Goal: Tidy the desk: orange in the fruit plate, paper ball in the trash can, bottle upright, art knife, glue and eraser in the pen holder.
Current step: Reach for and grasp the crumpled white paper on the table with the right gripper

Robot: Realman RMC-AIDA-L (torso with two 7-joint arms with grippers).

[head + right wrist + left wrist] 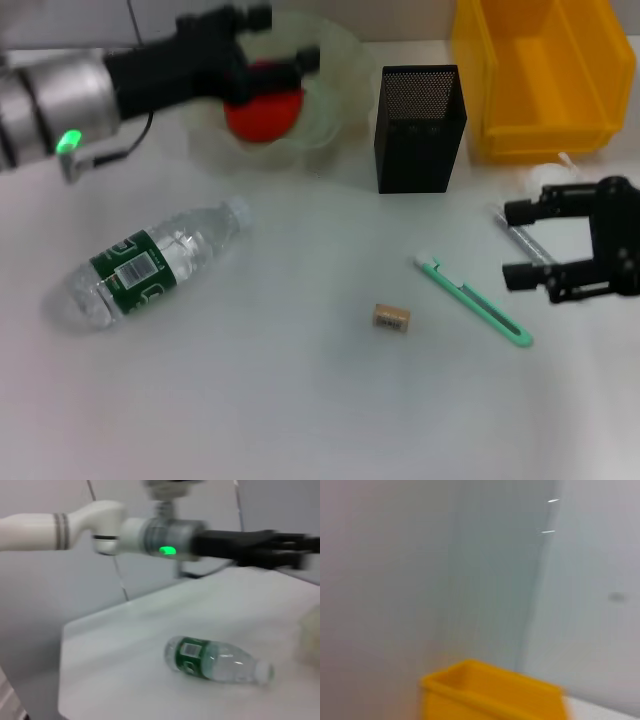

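Observation:
The orange (264,115) lies in the pale fruit plate (335,55) at the back. My left gripper (280,40) hovers just over it, open and blurred. The bottle (150,265) (217,660) lies on its side at the front left. The black mesh pen holder (420,125) stands mid-back, and the yellow trash can (545,75) (490,695) is beside it. A white paper ball (552,168) sits in front of the can. My right gripper (510,243) is open around a grey glue stick (527,240). The green art knife (470,300) and the eraser (392,318) lie on the table.
The left arm (150,530) stretches across the back of the white table (300,400). The table's edge (62,670) shows beyond the bottle in the right wrist view.

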